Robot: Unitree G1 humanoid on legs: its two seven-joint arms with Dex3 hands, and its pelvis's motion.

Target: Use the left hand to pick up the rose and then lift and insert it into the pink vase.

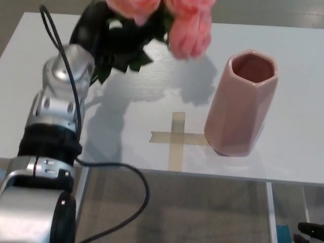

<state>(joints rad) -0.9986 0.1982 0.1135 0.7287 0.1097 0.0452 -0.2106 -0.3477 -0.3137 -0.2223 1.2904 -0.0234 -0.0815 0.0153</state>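
Roses (pixel 187 25) hang above the table (pixel 283 40), clamped in our left hand (pixel 96 30). Right of them, nearer us, stands the pink vase (pixel 240 104), apart.

Lab-like: white table (pixel 283 45) bearing taped cross (pixel 174 139).

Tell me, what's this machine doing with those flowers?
The robot's left hand is holding a bunch of pink roses up in the air, off the white table, with the blooms partly out of the picture at the top. A pink vase stands upright and empty to the right, beside a tape cross. The roses are up and to the left of the vase's mouth, not yet in it. Only the fingertips of the right hand show, in the bottom right corner.
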